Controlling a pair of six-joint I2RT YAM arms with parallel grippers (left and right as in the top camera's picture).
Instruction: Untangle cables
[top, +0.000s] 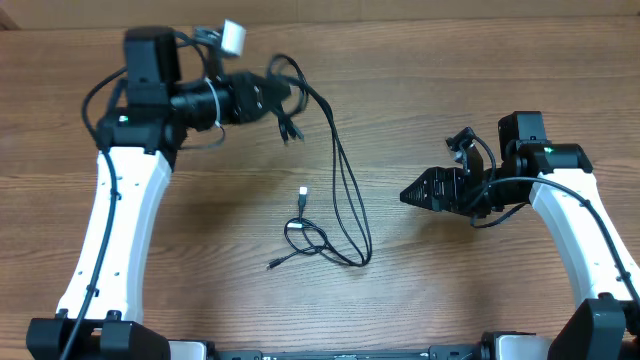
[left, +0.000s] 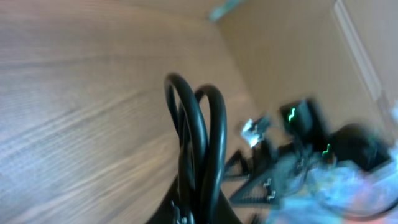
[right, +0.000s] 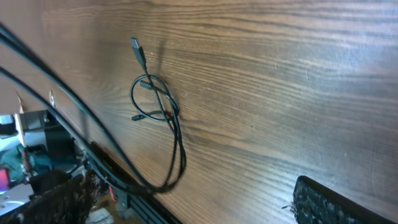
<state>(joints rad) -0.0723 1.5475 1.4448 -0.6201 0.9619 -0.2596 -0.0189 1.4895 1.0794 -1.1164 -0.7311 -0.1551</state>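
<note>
Overhead view: the left gripper (top: 282, 98), just left of centre toward the back, is clamped on a bight of the cables (top: 342, 175). Their strands trail to a knotted loop (top: 305, 237) near centre. At right, the right gripper (top: 408, 195) stands with jaws apart, empty. Untangling appears barely begun, and the loop is not yet separated.

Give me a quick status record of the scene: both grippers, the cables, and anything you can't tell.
left gripper: shut on cables, a looped bundle at its fingers
right gripper: open, holding nothing, right of the cables, not touching them
long strands: run from the left gripper to a bend lying on the table
small loop: flat on the table, crossing itself, joined to that bend
plug: silver-tipped free end, just beyond the small loop
unclear: whether this is one cord or several
</note>
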